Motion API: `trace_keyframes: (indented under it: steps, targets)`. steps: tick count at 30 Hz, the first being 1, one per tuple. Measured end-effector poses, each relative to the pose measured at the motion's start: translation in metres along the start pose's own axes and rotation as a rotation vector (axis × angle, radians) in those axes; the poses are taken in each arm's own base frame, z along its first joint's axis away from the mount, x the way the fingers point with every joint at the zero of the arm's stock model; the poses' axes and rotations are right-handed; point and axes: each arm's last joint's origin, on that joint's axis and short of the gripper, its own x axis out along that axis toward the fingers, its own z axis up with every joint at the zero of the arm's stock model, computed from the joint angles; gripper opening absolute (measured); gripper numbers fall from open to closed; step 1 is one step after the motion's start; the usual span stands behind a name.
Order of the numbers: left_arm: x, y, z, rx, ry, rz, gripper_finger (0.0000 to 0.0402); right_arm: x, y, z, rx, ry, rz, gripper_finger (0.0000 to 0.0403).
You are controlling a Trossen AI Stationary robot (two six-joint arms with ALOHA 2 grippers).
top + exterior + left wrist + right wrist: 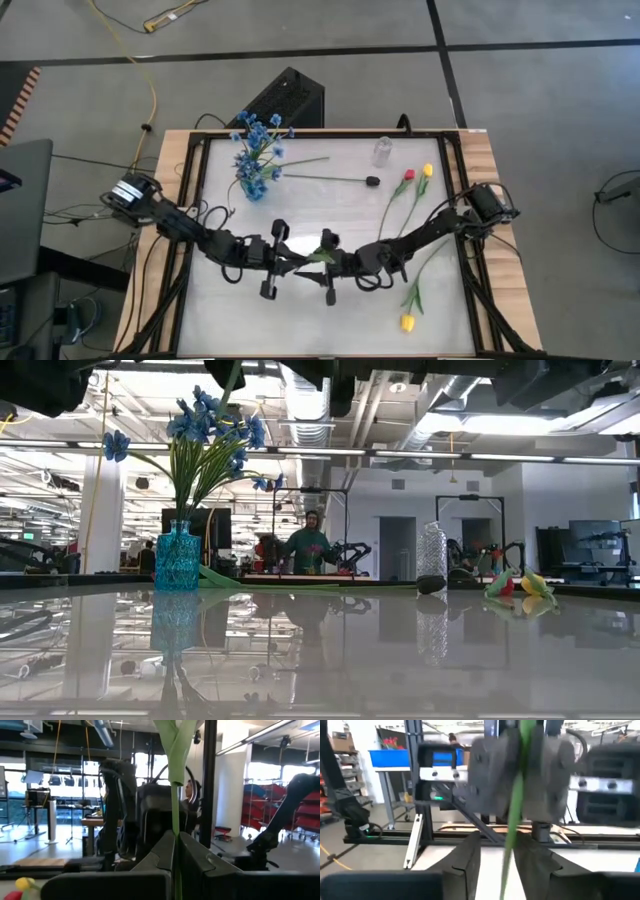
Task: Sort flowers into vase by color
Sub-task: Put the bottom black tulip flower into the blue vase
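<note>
Blue sprays already stand in the blue vase, far left. Left gripper is clamped on a green stem mid-table; right gripper straddles it, closing. Tulips, black bloom, clear vase remain.

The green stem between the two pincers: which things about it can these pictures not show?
- Bloom colour of the green stem: cut off by the left wrist view's top edge; the arms cover it in the high view.
- Right pincer grip: the stem is motion-blurred between its fingers.
- Low view: all but the stem's lower end is out of frame.
</note>
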Motion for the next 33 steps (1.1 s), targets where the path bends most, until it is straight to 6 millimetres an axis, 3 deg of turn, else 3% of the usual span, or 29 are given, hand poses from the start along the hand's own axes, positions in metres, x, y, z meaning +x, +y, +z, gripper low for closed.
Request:
trace_keyframes:
  steps: [7,14,23,33]
  targets:
    - [0.0,0.0,0.0,-0.026,0.004,-0.008,0.0,-0.001,0.001,-0.002,-0.015,0.018,-0.026,0.0026]
    - [-0.001,-0.002,-0.004,-0.025,0.044,-0.05,0.0003,-0.004,0.007,-0.005,-0.005,0.088,-0.013,0.0025]
    - [-0.002,-0.003,-0.019,-0.118,0.195,-0.048,0.0062,-0.015,0.002,-0.01,0.095,0.356,-0.046,0.0025]
    - [-0.005,-0.003,-0.03,-0.114,0.306,-0.027,0.009,-0.016,0.003,-0.012,0.175,0.393,-0.024,0.0025]
